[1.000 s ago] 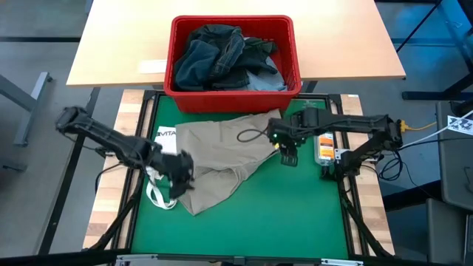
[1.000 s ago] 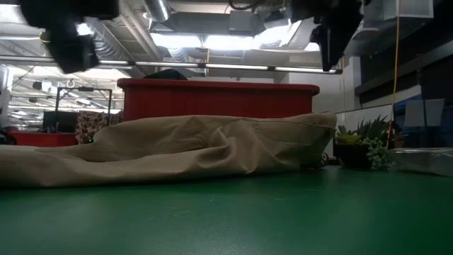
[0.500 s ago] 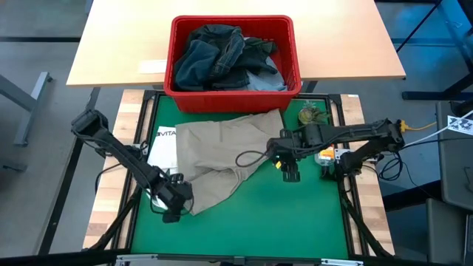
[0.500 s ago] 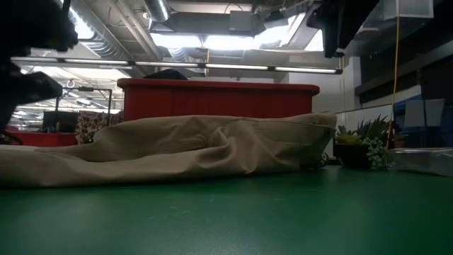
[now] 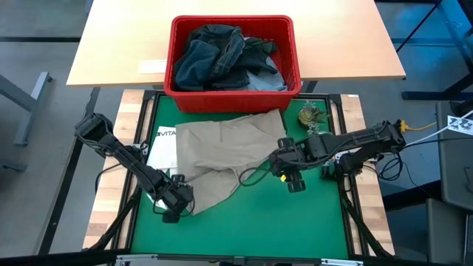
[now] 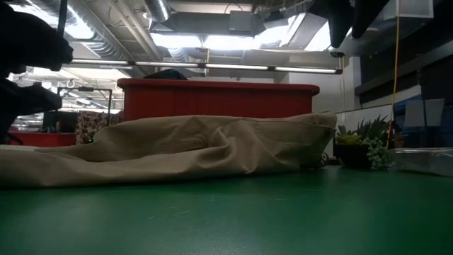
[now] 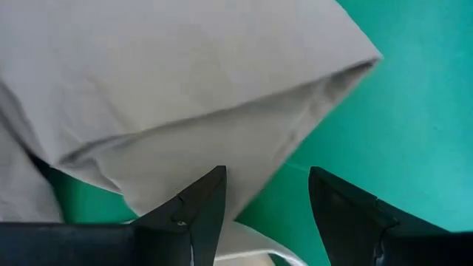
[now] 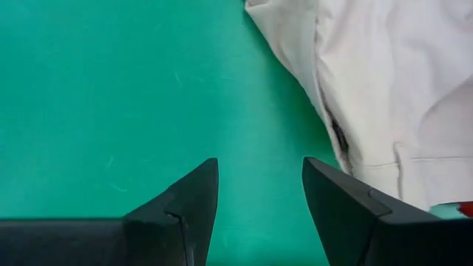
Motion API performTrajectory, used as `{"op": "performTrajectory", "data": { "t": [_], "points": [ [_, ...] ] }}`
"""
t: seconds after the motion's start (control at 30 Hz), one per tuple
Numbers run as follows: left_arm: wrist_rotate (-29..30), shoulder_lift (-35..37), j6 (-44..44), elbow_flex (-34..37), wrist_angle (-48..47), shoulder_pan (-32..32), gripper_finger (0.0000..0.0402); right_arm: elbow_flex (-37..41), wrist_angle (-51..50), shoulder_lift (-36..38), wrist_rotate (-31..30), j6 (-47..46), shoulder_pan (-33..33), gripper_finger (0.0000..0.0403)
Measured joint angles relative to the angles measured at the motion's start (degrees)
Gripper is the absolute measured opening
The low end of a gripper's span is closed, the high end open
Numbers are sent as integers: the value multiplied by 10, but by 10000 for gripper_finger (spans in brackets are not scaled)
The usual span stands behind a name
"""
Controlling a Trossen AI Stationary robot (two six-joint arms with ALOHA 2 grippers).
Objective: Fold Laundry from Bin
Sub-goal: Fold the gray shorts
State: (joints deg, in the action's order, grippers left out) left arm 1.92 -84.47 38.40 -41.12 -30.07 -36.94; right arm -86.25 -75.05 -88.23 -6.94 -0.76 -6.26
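1. Beige trousers [image 5: 222, 155]: one garment, spread crumpled on the green worktop [image 5: 295, 222] just in front of the bin. Long axis runs slantwise, from the waist end near the bin on the right side down to a folded hem corner toward the front left.
2. Bin [image 5: 181, 100]: red crate on the wooden table beyond the green worktop, holding the rest of the laundry [image 5: 225, 55], dark denim and a paler piece, heaped and unfolded.
3. Left hand [image 5: 174, 209]: low over the worktop at the trousers' front-left hem corner. Fingers spread apart, grasping nothing. In the left wrist view the hem corner [image 7: 325, 74] lies just ahead of the fingertips [image 7: 203, 196], with the cloth edge reaching in beside one of them.
4. Right hand [image 5: 293, 181]: over bare green worktop just off the trousers' right edge. Fingers spread apart, empty. In the right wrist view the cloth edge [image 8: 295, 52] lies ahead and to one side, apart from the fingertips.
5. Deciding relation: the left hand is the nearer, all but on its corner; the right hand must move sideways toward the cloth to meet its edge. Judged stage: early, one garment out and not yet folded.
6. Sundry: a white printed bag [image 5: 164, 144] partly under the trousers' left side; a small plant [image 5: 310, 115] at the back right of the worktop.
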Motion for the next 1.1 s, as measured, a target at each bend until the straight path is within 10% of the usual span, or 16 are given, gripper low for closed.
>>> {"op": "performTrajectory", "data": {
  "t": [0.83, 1.1],
  "points": [
    [38, -46, -150, -3, -30, 0, 182, 0, -5, 0, -4, 0, -1, 198],
    [28, -45, -117, -20, -28, 5, 88, 3, -66, 7, -16, 1, -1, 198]
  ]
}}
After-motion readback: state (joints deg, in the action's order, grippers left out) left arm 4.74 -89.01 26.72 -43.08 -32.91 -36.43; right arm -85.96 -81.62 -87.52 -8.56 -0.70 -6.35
